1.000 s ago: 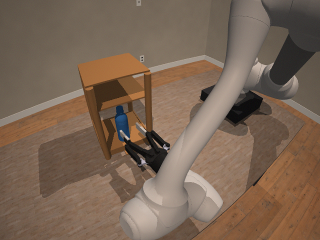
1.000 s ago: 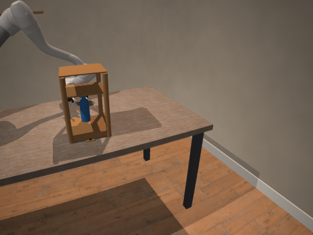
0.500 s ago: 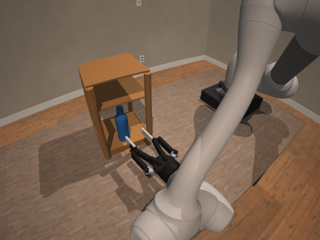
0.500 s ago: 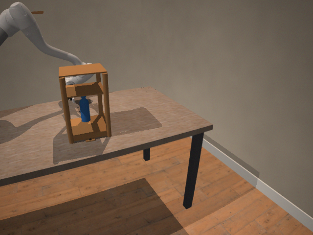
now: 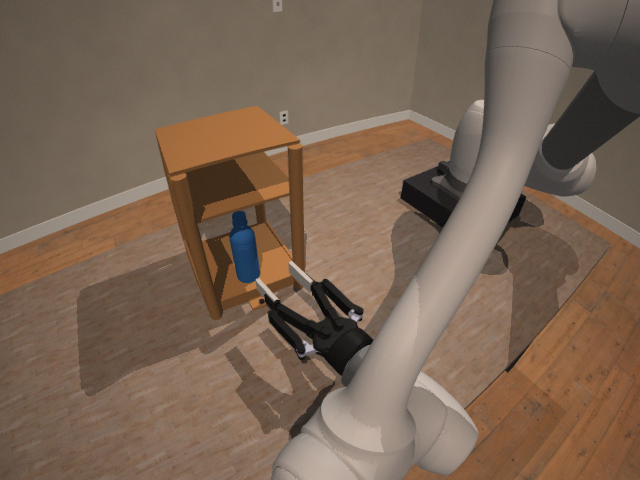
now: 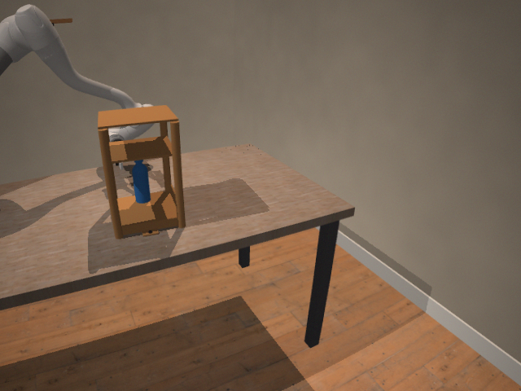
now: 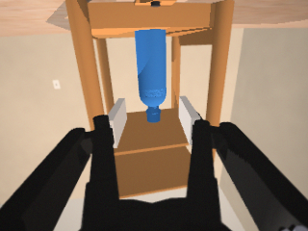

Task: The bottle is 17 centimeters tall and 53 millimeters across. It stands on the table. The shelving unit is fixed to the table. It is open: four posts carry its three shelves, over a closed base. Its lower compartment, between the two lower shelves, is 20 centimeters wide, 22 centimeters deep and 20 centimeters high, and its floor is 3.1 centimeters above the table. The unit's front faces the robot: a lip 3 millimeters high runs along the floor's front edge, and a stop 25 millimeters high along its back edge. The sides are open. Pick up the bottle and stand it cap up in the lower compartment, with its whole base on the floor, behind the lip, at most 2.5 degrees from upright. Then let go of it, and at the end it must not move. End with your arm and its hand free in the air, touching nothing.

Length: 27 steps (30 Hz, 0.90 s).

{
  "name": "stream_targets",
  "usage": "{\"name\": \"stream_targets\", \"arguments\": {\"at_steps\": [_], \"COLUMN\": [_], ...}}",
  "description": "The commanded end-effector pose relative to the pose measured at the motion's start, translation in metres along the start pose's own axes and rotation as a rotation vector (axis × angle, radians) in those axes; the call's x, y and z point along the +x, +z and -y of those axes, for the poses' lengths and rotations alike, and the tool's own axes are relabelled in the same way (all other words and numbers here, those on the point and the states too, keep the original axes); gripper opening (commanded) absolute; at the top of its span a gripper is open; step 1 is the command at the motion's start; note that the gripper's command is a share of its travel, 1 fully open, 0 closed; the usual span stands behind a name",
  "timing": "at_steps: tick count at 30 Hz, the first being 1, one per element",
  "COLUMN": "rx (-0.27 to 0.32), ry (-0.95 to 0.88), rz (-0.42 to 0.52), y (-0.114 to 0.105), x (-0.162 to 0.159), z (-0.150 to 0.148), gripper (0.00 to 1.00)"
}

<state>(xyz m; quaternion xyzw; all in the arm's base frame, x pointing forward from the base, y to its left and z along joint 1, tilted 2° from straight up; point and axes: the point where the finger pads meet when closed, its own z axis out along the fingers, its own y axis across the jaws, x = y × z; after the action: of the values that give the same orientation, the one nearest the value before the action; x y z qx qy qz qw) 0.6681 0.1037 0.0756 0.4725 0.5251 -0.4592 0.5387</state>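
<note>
The blue bottle (image 5: pixel 244 253) stands cap up on the floor of the lower compartment of the orange shelving unit (image 5: pixel 227 206), near its front half. It also shows in the exterior view (image 6: pixel 141 182) and, with the picture turned upside down, in the wrist view (image 7: pixel 151 72). My gripper (image 5: pixel 279 276) is just in front of the unit at about the height of the bottle's middle, pointing into the compartment. Its fingers are apart with nothing between them, and the pads (image 7: pixel 153 113) are short of the bottle, not touching it. In the exterior view the gripper is mostly hidden behind the unit.
The unit's front posts (image 5: pixel 296 211) stand on either side of the opening, and the middle shelf (image 5: pixel 242 198) is just above the bottle cap. My arm's base plate (image 5: pixel 460 196) sits at the right. The table's edge (image 6: pixel 252 239) runs behind the unit.
</note>
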Motion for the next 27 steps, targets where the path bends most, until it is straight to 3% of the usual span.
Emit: {"name": "stream_targets", "arguments": {"at_steps": [1,27], "rx": [0.000,0.000], "ry": [0.000,0.000], "rz": [0.000,0.000], "y": [0.000,0.000], "x": [0.000,-0.020], "z": [0.000,0.000], "gripper": [0.43,0.43]}}
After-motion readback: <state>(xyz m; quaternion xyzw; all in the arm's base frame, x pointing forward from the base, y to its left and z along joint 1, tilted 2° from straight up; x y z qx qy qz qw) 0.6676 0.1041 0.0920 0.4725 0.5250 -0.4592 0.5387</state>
